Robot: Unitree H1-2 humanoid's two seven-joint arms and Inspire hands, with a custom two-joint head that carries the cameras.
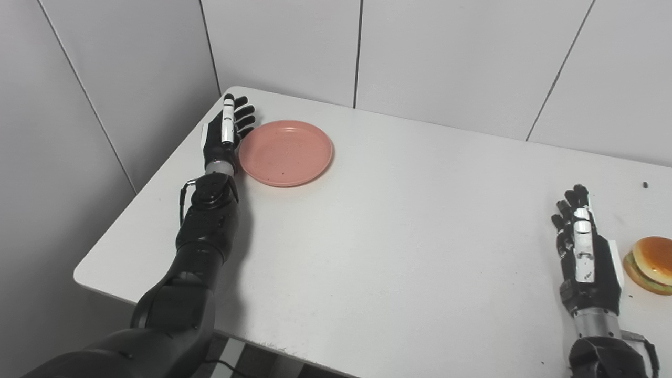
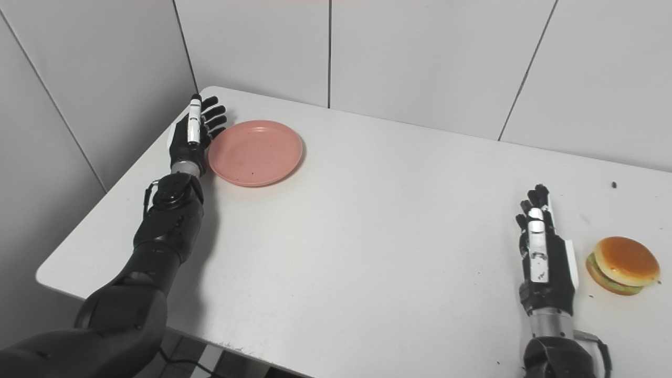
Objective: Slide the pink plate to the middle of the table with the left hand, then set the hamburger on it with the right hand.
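The pink plate (image 1: 286,152) lies empty near the table's far left corner. My left hand (image 1: 227,131) stands on edge right beside the plate's left rim, fingers straight and apart, holding nothing; it looks to touch the rim. The hamburger (image 2: 623,264) sits on the table at the right, well back from the front edge. My right hand (image 2: 543,252) stands on edge just left of the hamburger, a small gap between them, fingers straight and open, empty.
The white table (image 2: 378,220) has bare surface between the plate and the hamburger. Grey panel walls (image 1: 446,52) close off the far side and the left. A small dark speck (image 2: 613,184) lies at the far right.
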